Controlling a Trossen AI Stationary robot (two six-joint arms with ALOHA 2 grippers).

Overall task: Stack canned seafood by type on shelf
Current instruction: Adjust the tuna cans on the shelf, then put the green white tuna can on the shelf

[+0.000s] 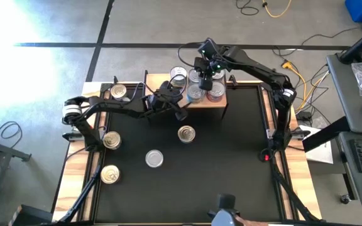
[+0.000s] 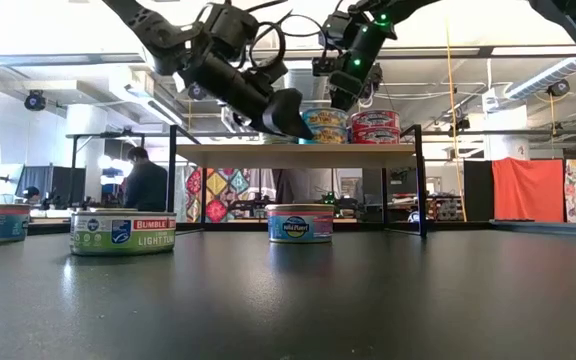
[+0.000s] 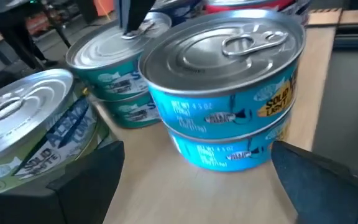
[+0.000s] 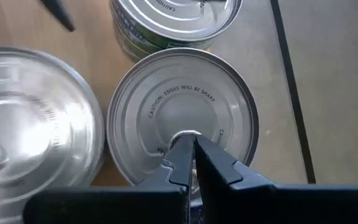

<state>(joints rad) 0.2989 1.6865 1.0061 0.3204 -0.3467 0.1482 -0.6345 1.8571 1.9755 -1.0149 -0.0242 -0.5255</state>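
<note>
Black tabletop is seen carrying four loose short round silver-lidded tins: one near the front left corner, one toward the middle, one at the left edge and one nearer the shelf. A fifth lies by the back left corner. At the back edge, the low light-wood shelf on dark legs is loaded with stacked tins. The left gripper is held wide open and empty at the shelf's front edge, just before a two-high stack of blue-labelled tins. Farther back, the right gripper is closed on the pull-tab of a silver tin on the shelf. Risk is judged twofold: the blue stack could be knocked over by an open finger, and the held tin could be shoved into neighbouring tins.
</note>
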